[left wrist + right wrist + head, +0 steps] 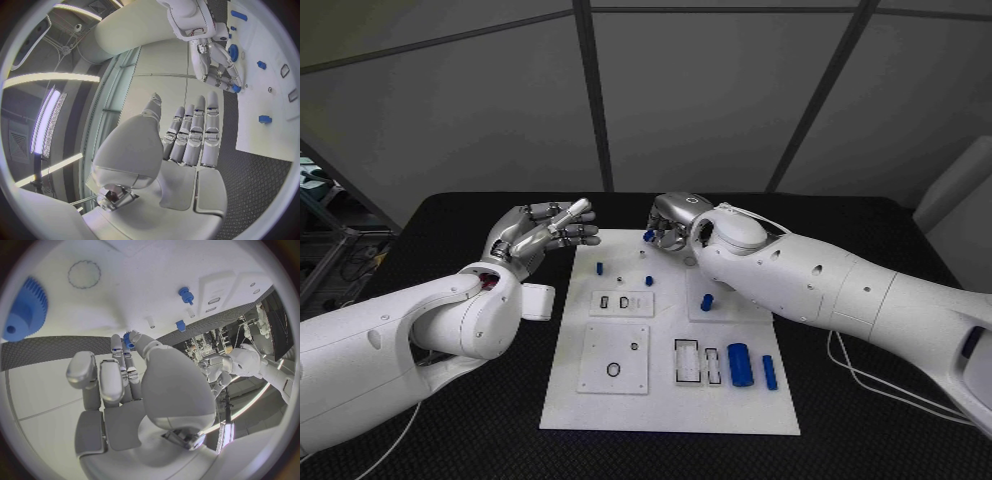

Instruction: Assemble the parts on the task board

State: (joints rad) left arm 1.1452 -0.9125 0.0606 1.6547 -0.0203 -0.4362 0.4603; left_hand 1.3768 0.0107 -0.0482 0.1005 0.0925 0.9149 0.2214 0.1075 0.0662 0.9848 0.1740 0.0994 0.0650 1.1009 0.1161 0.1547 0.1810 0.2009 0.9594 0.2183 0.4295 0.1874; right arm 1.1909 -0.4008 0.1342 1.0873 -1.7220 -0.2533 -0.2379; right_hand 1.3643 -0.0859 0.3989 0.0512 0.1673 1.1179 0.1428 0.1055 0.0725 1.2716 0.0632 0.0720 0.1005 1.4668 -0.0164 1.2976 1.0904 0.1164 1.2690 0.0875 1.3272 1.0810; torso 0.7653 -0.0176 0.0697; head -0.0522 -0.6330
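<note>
head view: right hand point(672, 225) pinches blue part point(649, 236); left hand point(548, 232) empty

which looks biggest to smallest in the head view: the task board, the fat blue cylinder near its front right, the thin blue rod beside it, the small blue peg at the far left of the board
1. task board
2. fat blue cylinder
3. thin blue rod: about as long as the cylinder but much narrower
4. small blue peg: it lies farther from the camera, so it may look smaller than it is

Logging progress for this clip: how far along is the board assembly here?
Early to midway, at a guess. A few blue pegs already stand in the task board. The right hand pinches a small blue part at the board's far edge; the left hand is open, holding nothing. Two blue cylinders still lie loose near the board's front.
</note>
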